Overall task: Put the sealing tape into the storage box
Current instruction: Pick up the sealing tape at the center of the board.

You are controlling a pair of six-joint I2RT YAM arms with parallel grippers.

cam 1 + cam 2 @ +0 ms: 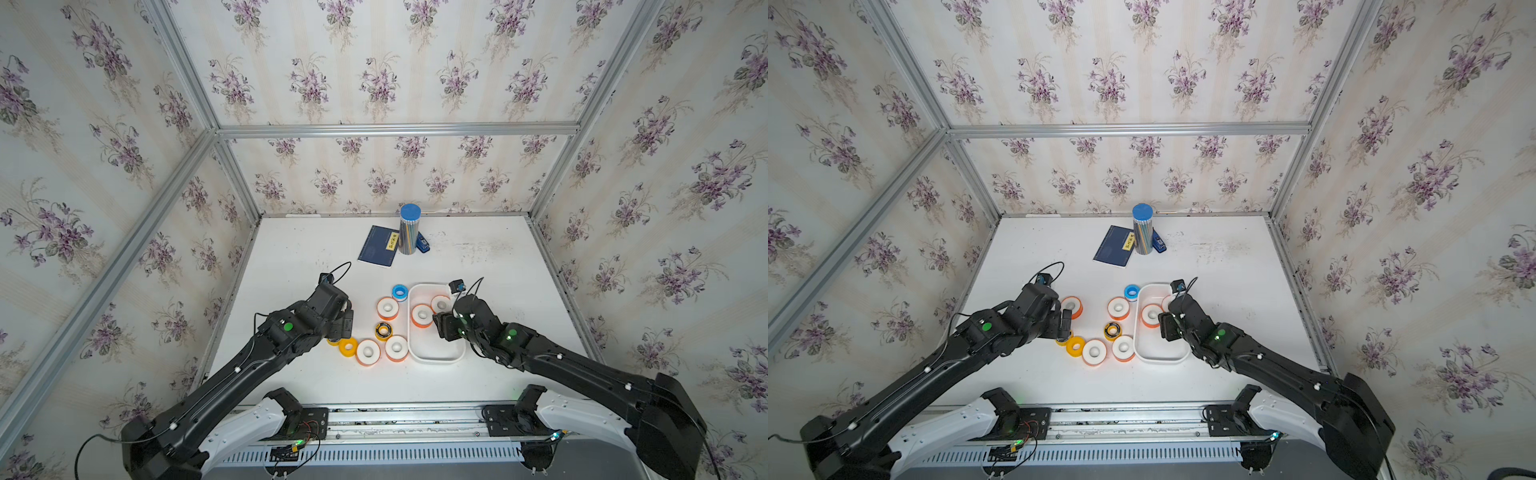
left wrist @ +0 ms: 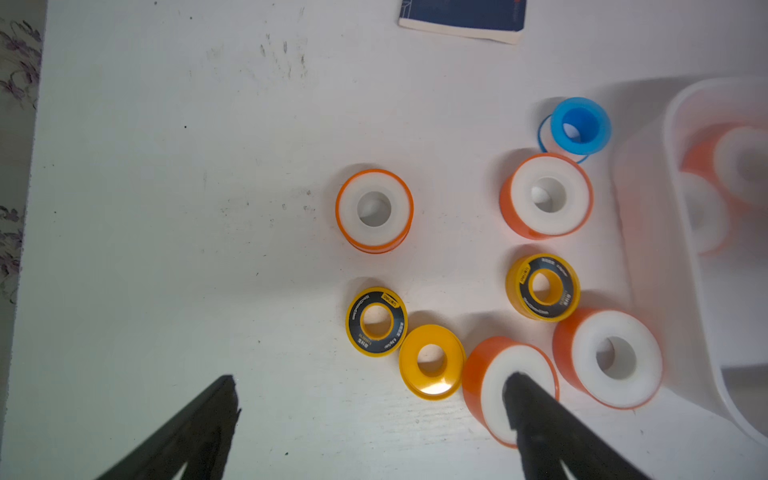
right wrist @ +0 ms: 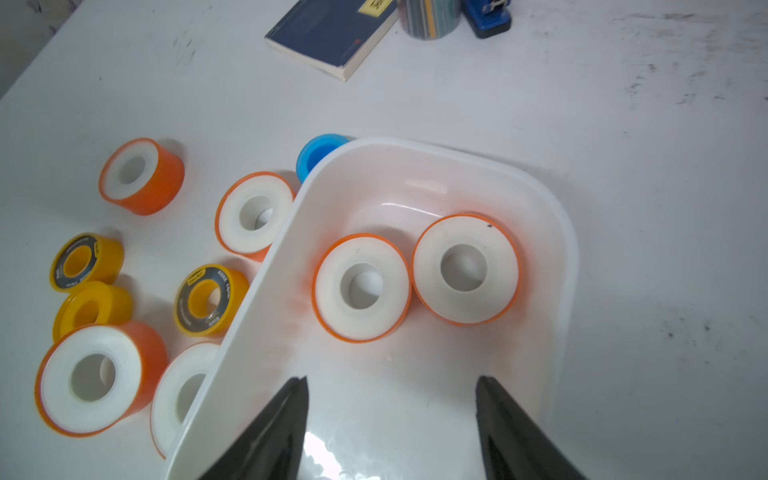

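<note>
**A:** Where is the box (image 1: 436, 360), and which way does it run?

**B:** It's on the table (image 1: 291, 257), about 3 o'clock from the middle. The open side is up and the long axis runs 12 to 6.

**A:** Any tape inside?

**B:** Yes, in the 12 o'clock half. An orange roll (image 3: 328, 291) lies flat with its hole up. A second orange roll (image 3: 503, 270) touches it at its 2 o'clock and lies the same way.

**A:** And the others?

**B:** They're on the table off the box's 9 o'clock side, all flat with holes up. The blue roll (image 2: 582, 120) sits just beside the 11 o'clock corner. Further toward 9 are four loose orange rolls (image 2: 349, 208), two black-faced rolls (image 2: 517, 286) and a yellow roll (image 2: 409, 361).

**A:** What about the right gripper (image 3: 391, 380)?

**B:** Its jaws are apart with nothing between them. It hangs over the box, just 6 o'clock of the pair.

**A:** And the left gripper (image 2: 372, 377)?

**B:** It's spread wide and holds nothing, above the 9 o'clock edge of the loose group. In the wrist view one finger (image 2: 540, 415) crosses an orange roll's face. I can't tell whether it touches.

**A:** Anything else nearby?

**B:** A notebook (image 1: 376, 249), well apart toward 12.
</note>
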